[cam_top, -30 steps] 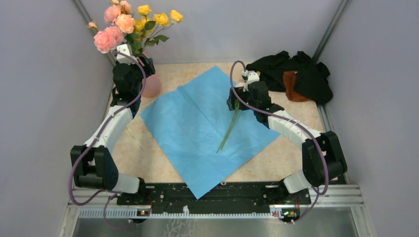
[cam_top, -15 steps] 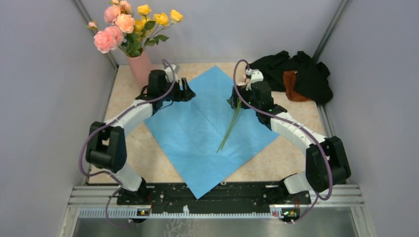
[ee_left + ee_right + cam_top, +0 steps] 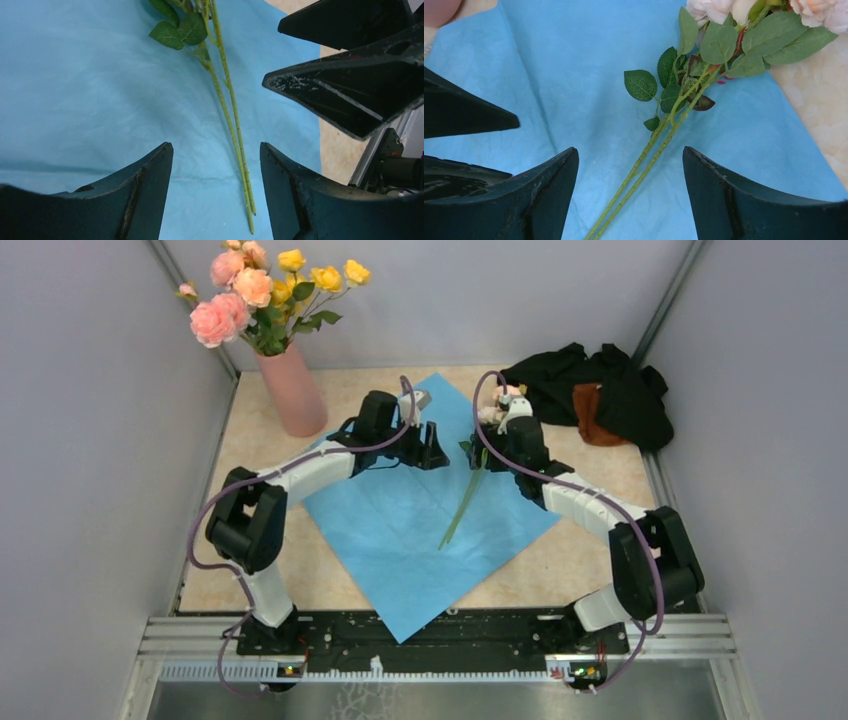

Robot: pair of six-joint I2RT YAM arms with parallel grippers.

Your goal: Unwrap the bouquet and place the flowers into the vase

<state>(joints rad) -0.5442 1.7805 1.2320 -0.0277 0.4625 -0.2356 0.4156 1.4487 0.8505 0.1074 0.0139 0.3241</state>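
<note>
top external: cloth heap (image 3: pixel 600 390) back rt, off paper (image 3: pixel 400 530).

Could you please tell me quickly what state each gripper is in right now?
Left gripper: open, holding nothing.
Right gripper: open over the flower stems, holding nothing.

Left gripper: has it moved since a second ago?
Yes. The left gripper swung right, away from the tall salmon-pink vase, and now hangs over the blue wrapping paper.
</note>
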